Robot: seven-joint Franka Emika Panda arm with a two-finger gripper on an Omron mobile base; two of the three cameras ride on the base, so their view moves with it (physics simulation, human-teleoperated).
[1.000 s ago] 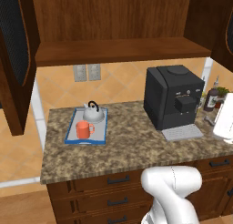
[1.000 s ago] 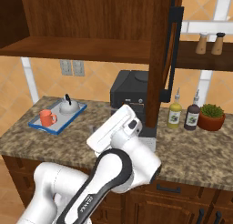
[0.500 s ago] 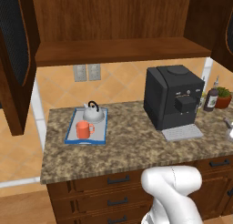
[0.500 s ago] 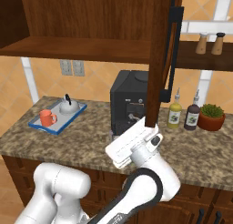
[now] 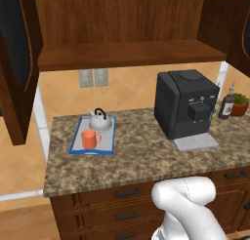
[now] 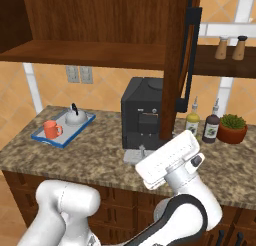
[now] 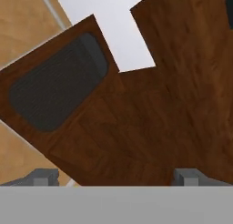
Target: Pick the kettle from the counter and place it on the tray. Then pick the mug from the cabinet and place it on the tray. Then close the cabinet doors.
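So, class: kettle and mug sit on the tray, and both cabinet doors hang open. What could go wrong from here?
1. The right door hangs just in front of the coffee machine; a careless swing might knock the arm against it.
2. The open claw faces dark wood close up; it may miss the long handle.
3. The left door might be forgotten.

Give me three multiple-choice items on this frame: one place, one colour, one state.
1. Where is the mug?
A. on the cabinet shelf
B. on the tray, beside the kettle
C. atop the coffee machine

2. What colour is the tray's rim?
A. blue
B. red
C. green

3. How do the cabinet doors stand?
A. both shut
B. removed
C. swung open

Key: 1 B, the mug sits inside the rim next to the kettle; 2 A, a blue edge frames the grey surface; 3 C, the shelf lies exposed with doors out at the sides.
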